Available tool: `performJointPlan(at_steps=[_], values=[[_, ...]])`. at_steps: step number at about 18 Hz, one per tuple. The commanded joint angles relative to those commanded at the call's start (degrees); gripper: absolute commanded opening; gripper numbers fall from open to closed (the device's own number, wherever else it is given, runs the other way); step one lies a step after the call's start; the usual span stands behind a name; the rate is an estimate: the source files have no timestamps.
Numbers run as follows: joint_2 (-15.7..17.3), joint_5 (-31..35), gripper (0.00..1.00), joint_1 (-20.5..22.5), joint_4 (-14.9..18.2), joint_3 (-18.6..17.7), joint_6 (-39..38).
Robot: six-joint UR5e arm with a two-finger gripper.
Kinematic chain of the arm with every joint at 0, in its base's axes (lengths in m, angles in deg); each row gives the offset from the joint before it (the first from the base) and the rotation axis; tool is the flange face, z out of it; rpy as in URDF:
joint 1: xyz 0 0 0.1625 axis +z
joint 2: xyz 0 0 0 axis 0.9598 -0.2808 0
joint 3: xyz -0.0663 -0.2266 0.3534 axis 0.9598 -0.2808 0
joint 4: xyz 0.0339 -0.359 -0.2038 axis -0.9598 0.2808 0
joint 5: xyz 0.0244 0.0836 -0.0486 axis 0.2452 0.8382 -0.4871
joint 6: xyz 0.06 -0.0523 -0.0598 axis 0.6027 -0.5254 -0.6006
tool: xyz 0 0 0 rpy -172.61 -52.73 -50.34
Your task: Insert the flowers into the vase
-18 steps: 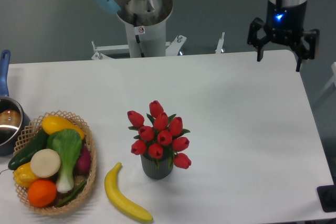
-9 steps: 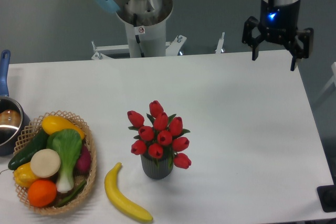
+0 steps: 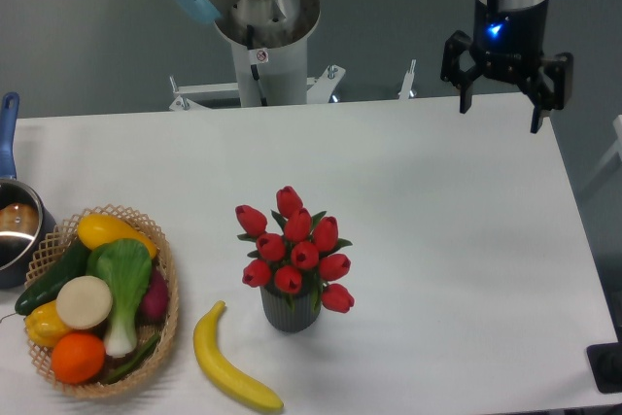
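Pot (image 3: 15,230) with a blue handle sits at the far left edge of the table (image 3: 437,240), partly cut off. Just beside it is a wicker basket (image 3: 165,269) piled with a cucumber, a yellow pepper, an orange, bok choy and a few other pieces. Next comes a banana (image 3: 231,362), lying loose on the table near the front edge, just left of the vase.

At the middle, the flowers (image 3: 294,248) stand upright in the vase (image 3: 290,309), stems down inside its mouth, red buds spreading wider than the ribbed grey cylinder. By the look of it the insertion is done.

Far to the right and well above the back edge hangs the gripper (image 3: 499,92), fingers spread apart and holding nothing, well apart from the bunch.

The main risk I see is the bunch itself: it is top-heavy and broader than its small holder, so a bump or a sweep of the arm low across the middle could tip it over onto the banana
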Motion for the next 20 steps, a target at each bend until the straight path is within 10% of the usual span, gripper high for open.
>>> performJointPlan(at_steps=[18,20], values=[[0.44,-0.26,1.00,0.00,-0.35,-1.84,-1.92],[0.70,-0.35,1.00,0.00,-4.63,-3.77,-5.61]])
